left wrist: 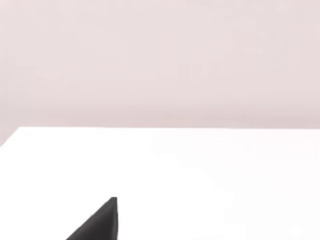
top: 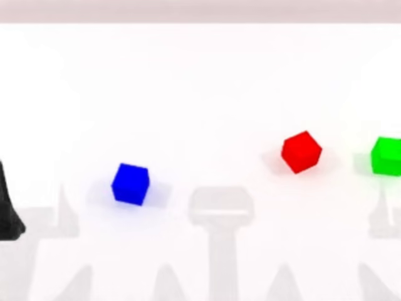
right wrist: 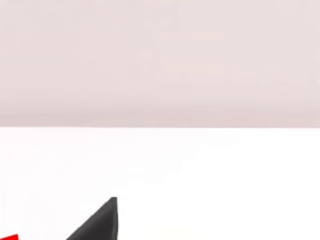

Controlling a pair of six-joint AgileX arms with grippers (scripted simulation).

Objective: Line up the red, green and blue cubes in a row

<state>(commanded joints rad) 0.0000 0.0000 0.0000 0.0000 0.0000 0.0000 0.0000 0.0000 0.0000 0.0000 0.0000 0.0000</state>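
Top view: white table [top: 207, 81], bare across its far half; blue cube [top: 130, 184] on the left half of the table, nearer the front edge than the far edge, turned at an angle to the edges, standing alone; red cube [top: 301, 152] on the right half, likewise turned, well apart from the blue cube and a little farther from the front edge; green cube [top: 387, 156] at the right edge of the table, near the red cube but not touching it, partly cut off by the border of the view; the three cubes lie in a loose line across the table, the blue one set forward of the other two; left arm [top: 9, 210] shows as a dark shape at the left edge, near the front, well apart from the blue cube; its gripper is out of sight here; the right arm does not appear.

Left wrist view: bare table surface with its far edge against a pale wall; one dark fingertip of the left gripper [left wrist: 99, 224] over the surface; whether released or clenched, cannot tell; nothing grasped that shows.

Right wrist view: same bare surface and wall; one dark fingertip of the right gripper [right wrist: 99, 224]; state cannot be told; a corner of the red cube [right wrist: 9, 237] beside it, not touching.
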